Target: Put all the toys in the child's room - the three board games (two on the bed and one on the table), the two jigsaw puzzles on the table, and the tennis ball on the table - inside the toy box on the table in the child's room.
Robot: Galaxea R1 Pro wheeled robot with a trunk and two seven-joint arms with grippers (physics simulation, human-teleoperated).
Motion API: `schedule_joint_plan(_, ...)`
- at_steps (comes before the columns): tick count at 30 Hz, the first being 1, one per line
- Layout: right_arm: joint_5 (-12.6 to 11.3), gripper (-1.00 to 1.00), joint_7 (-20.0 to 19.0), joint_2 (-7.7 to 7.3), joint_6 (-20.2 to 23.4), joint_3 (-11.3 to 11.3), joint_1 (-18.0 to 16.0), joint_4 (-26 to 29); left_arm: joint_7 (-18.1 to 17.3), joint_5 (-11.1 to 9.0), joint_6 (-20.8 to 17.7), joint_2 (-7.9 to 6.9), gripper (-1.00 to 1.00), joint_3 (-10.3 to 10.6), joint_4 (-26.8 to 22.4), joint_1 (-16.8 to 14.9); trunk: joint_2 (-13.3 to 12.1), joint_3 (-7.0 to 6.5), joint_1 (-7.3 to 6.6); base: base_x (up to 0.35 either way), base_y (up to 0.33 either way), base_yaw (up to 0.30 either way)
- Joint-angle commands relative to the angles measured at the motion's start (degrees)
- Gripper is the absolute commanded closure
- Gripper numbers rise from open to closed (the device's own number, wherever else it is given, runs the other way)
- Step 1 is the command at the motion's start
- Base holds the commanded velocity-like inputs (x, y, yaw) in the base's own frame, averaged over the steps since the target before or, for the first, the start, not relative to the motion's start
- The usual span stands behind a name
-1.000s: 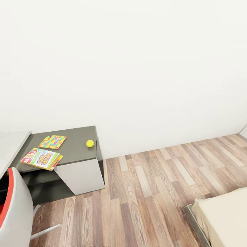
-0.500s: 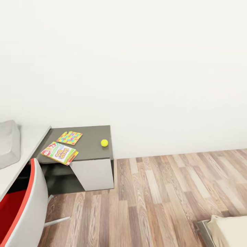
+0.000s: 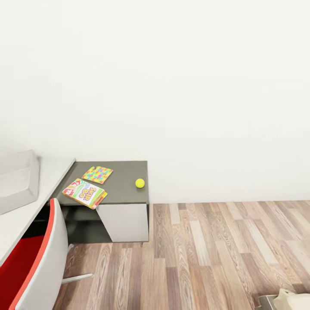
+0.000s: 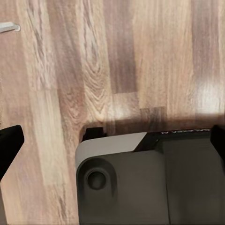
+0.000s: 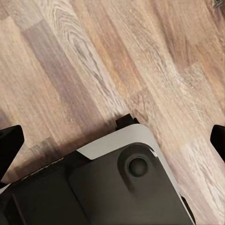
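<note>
Head view: ball (image 3: 140,183), puzzle (image 3: 97,174) and game (image 3: 85,193) lie apart on the table (image 3: 125,194). Both wrist views face the floor (image 4: 117,56). Left claw (image 4: 112,140) and right claw (image 5: 112,138) are spread.

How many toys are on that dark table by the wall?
3. A colourful flat jigsaw puzzle lies toward the back, a Skip-Bo board game box overhangs the dark grey table's front edge, and a yellow tennis ball sits apart near the right edge. More may be out of view.

puzzle (image 3: 97,174), game (image 3: 84,193), ball (image 3: 140,183) on table (image 3: 122,191)

We see a grained wood plank floor (image 3: 206,258), a matt grey table (image 3: 125,189) and a glossy printed board game (image 3: 85,193).
</note>
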State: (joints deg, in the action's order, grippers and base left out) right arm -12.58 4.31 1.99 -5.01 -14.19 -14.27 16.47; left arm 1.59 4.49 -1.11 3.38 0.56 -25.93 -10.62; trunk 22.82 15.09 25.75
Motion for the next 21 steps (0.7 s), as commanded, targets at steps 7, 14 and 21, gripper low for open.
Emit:
schedule_joint_plan(7,-0.6,-1.0,0.1,-0.08,0.0,0.2,0.5,4.0,-0.3,0.3,-0.4,-0.4,-1.0,-0.2,-2.4,0.0,0.1,-0.47,0.03,0.001,0.0,0.091)
schedule_joint_plan(14,-0.7,-1.0,0.1,0.06,7.6,0.1,4.9,22.5,-0.7,0.2,-6.3,-0.64,-1.0,-0.3,-14.2,0.6,0.1,-0.62,0.03,0.0,0.0,0.028)
schedule_joint_plan(21,-1.3,-1.0,0.3,0.31,24.3,0.0,10.9,44.2,-8.6,0.2,-20.4,-1.12,-1.0,-2.4,-27.3,0.9,0.1,-0.64,0.03,0.0,0.0,0.003)
